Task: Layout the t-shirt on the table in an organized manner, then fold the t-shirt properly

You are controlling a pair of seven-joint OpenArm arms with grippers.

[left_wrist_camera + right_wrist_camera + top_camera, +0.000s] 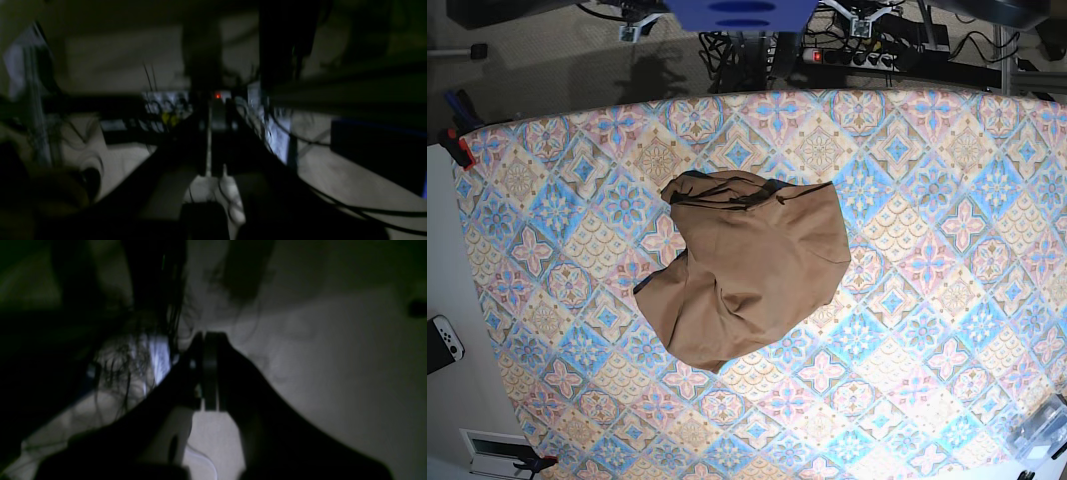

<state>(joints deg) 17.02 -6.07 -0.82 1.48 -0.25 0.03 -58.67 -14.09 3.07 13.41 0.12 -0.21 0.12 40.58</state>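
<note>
T-shirt [752,265] lies crumpled mid-table [947,300] (both jaws closed, empty, nowhere near it)

Both wrist views are dark and blurred. The left gripper [213,140] shows as 2 black, wedge-shaped fingers [190,143] with flat inner faces, a thin pale seam between them. The right gripper [208,373] has the same black, tapering build, with plain black tips. Finer markings cannot be made out.
</note>
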